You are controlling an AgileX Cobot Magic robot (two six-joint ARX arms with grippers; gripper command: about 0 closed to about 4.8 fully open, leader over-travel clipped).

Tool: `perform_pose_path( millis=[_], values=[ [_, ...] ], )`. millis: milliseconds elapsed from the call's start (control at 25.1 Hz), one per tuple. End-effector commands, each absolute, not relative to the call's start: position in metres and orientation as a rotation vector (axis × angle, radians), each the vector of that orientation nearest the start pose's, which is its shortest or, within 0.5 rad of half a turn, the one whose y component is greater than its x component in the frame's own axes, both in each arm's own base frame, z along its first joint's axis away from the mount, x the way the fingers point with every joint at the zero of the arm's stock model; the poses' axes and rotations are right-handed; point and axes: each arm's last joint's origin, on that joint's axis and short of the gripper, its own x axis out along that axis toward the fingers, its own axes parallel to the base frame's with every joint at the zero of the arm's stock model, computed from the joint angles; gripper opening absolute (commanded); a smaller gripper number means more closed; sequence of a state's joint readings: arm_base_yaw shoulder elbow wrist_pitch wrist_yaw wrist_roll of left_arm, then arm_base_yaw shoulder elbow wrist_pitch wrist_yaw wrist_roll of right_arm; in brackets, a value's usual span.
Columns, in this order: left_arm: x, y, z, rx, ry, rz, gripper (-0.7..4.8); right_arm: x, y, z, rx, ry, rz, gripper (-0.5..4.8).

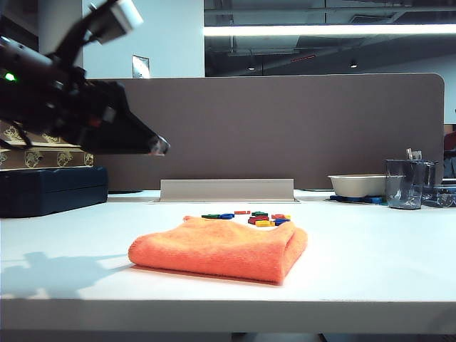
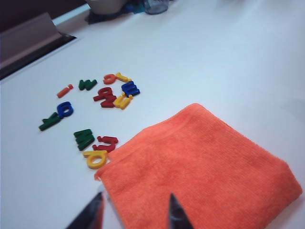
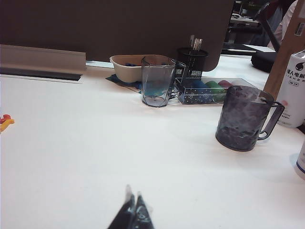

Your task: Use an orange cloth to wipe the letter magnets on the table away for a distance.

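Note:
The orange cloth (image 1: pixel 221 249) lies folded on the white table (image 1: pixel 370 256), near its front edge. Right behind it the letter magnets (image 1: pixel 253 217) are scattered in red, green, blue and yellow. In the left wrist view the magnets (image 2: pixel 95 107) spread out beside one corner of the cloth (image 2: pixel 200 167). My left gripper (image 1: pixel 158 146) hangs high above the table's left side. It (image 2: pixel 135 210) is open and empty, over the cloth's edge. My right gripper (image 3: pixel 133 198) is shut with nothing in it, high over bare table; two magnets (image 3: pixel 5 122) show at that view's edge.
A dark blue case (image 1: pixel 50 189) with boxes on it sits at the back left. A metal cable cover (image 1: pixel 226 189) runs along the brown partition (image 1: pixel 285 128). At the back right stand a white bowl (image 1: pixel 356 185), a grey mug (image 1: pixel 406 184), a clear glass (image 3: pixel 157 81) and a pen holder (image 3: pixel 191 59).

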State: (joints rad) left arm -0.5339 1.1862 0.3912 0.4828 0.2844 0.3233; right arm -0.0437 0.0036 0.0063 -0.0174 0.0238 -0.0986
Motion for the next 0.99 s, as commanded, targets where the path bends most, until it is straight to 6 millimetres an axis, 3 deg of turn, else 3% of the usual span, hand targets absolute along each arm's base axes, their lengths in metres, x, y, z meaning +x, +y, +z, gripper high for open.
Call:
perform_pose_path(
  millis=[40,199,278,438,676,995],
  values=[
    [0.204,-0.132,0.19,0.316,0.17,-0.896,1.63,0.098,-0.005,0.163,-0.097,0.009,-0.066,0.0],
    [0.215,-0.154,0.188,0.313,0.197,-0.958,1.68,0.098,-0.005,0.163,-0.097,0.009,-0.067,0.0],
    [0.217,-0.166,0.182,0.321,0.223,-0.993,2.26,0.098,-0.005,0.163,-0.097,0.009,-0.067,0.0],
    [0.216,-0.183,0.167,0.339,0.279,-1.046,2.41,0.098,-0.005,0.163,-0.097,0.009,-0.067,-0.01],
    [0.217,-0.189,0.141,0.357,0.383,-1.067,2.57,0.098,-0.005,0.163,-0.097,0.009,-0.066,0.0],
    [0.22,-0.189,0.126,0.382,0.447,-1.025,3.2,0.098,-0.005,0.163,-0.097,0.009,-0.066,0.0]
  ],
)
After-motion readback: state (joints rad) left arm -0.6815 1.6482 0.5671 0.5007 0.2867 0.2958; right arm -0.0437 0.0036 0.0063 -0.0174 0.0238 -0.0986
